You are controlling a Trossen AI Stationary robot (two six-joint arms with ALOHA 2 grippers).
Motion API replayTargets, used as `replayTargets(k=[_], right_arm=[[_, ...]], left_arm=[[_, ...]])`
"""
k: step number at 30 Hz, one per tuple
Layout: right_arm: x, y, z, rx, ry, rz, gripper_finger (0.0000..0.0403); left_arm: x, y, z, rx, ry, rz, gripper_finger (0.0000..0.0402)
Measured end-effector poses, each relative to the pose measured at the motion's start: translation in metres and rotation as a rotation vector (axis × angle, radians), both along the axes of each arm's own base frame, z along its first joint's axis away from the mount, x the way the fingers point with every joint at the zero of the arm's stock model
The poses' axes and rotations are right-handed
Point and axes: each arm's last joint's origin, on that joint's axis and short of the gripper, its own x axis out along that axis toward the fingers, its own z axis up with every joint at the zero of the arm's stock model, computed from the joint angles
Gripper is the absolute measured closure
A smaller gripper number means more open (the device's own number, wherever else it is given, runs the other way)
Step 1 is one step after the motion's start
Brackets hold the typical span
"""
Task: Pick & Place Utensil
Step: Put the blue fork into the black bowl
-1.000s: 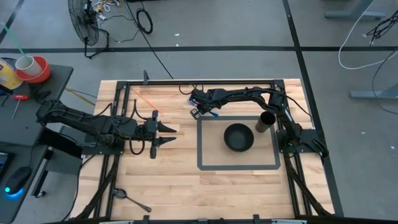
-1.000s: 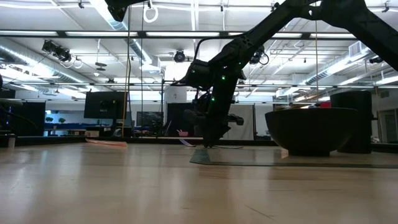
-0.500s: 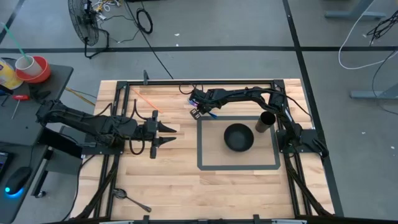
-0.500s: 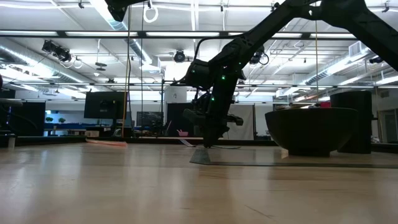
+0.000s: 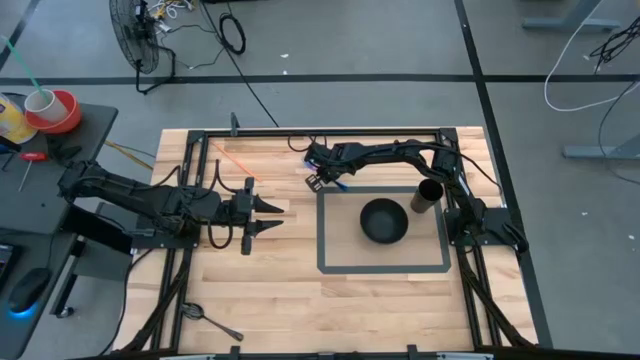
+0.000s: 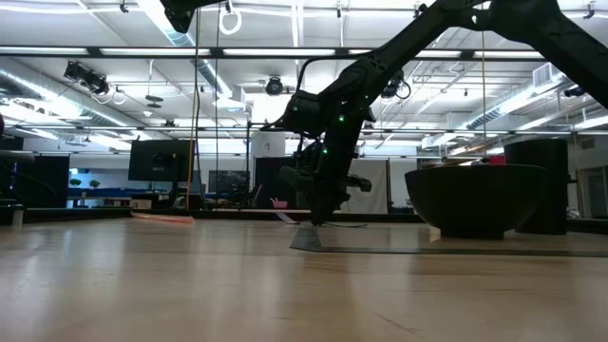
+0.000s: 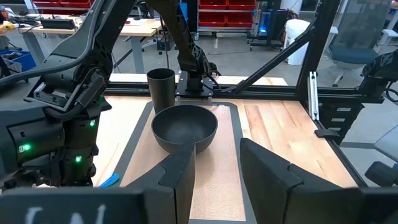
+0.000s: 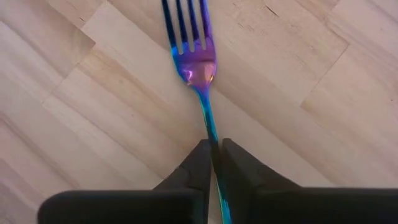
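Observation:
An iridescent blue-purple fork (image 8: 198, 62) lies flat on the wood near the table's far edge, just outside the far-left corner of the grey mat (image 5: 330, 266). My right gripper (image 8: 214, 163) points down and is shut on its handle; from above it shows at the mat corner (image 5: 325, 181). My left gripper (image 7: 214, 163) hovers open over the table's left half (image 5: 262, 216), facing the black bowl (image 7: 185, 126) and the black cup (image 7: 161, 88). My right gripper pinches the fork's thin handle (image 8: 211, 135) just behind the neck between its two fingertips (image 8: 200, 158). The fingers come from above, pointing down, standing on either side of the handle. The fork's tines and neck rest on the wood.
The bowl (image 5: 384, 220) stands in the middle of the mat and the cup (image 5: 429, 196) at its far-right corner. A dark spoon (image 5: 210, 320) lies near the table's near-left corner. An orange stick (image 5: 232, 158) lies at the far left. Black frame rails border the table.

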Motion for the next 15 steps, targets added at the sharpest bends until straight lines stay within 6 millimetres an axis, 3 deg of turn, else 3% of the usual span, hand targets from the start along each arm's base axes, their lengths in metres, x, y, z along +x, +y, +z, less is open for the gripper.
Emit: replayTargets(k=[6,15], right_arm=[[0.000,0.001,0.000,-0.035,0.016,0.005,0.0397],[-0.001,0.013,0.010,-0.094,0.053,0.026,0.0395]], left_arm=[[0.000,0.000,0.000,0.000,0.000,0.000,0.0271],[0.000,0.000,0.000,0.000,0.000,0.000,0.0271]])
